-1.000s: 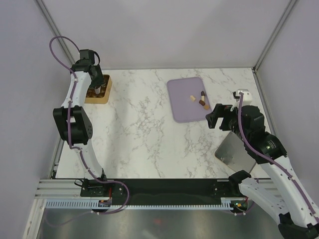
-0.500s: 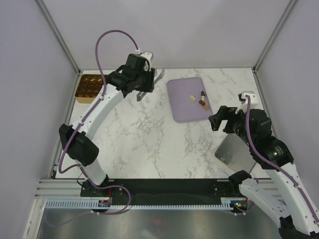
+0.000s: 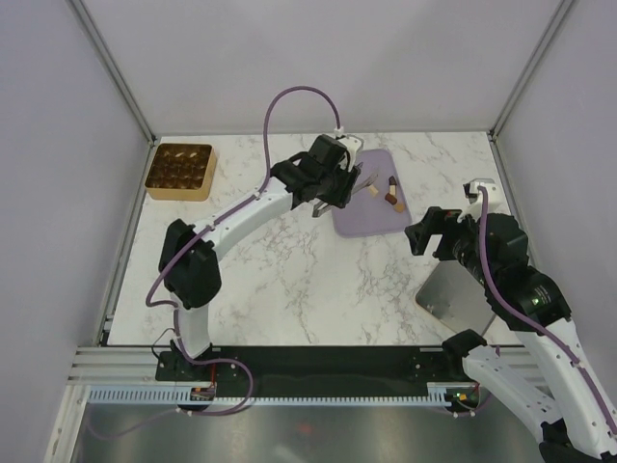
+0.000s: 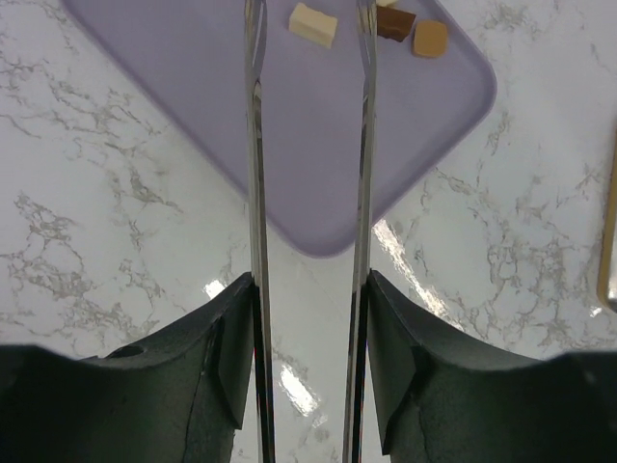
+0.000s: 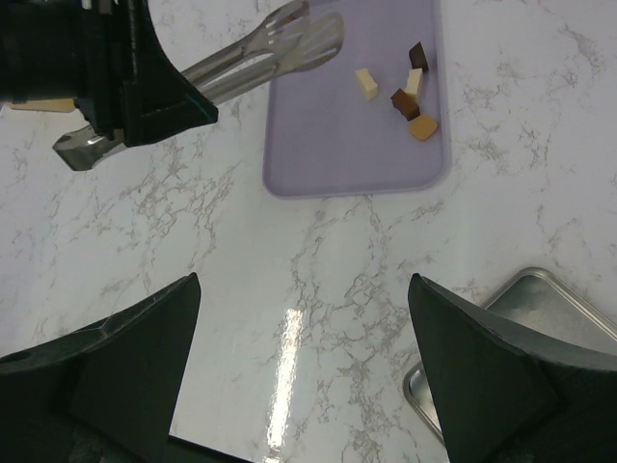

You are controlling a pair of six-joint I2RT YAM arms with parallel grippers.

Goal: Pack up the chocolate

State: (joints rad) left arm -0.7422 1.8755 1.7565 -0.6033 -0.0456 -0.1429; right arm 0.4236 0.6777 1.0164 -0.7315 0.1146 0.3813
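Observation:
Several tiny chocolate pieces lie at the far right of the lilac tray [image 3: 355, 220]: a cream one [image 3: 372, 190], a dark one [image 3: 391, 181] and a tan one [image 3: 398, 205]. My left gripper [image 3: 337, 183] is part open, holding metal tongs [image 3: 362, 181], whose two blades [image 4: 254, 145] stand apart over the tray. Their tips reach toward the cream piece [image 4: 314, 24], with dark [image 4: 395, 21] and tan [image 4: 430, 39] pieces to its right. My right gripper [image 5: 304, 280] is open and empty, above bare marble near the tray's [image 5: 328, 145] front edge. The golden-brown box [image 3: 179, 171] sits at the far left.
A flat metal tray [image 3: 453, 294] lies at the right, beneath my right arm. Grey walls and frame posts close in the marble table on three sides. The left arm's purple cable arcs above the table's far edge.
My left arm has swung from the box at the far left across to the lilac tray, carrying the tongs. The right gripper has shifted only slightly.

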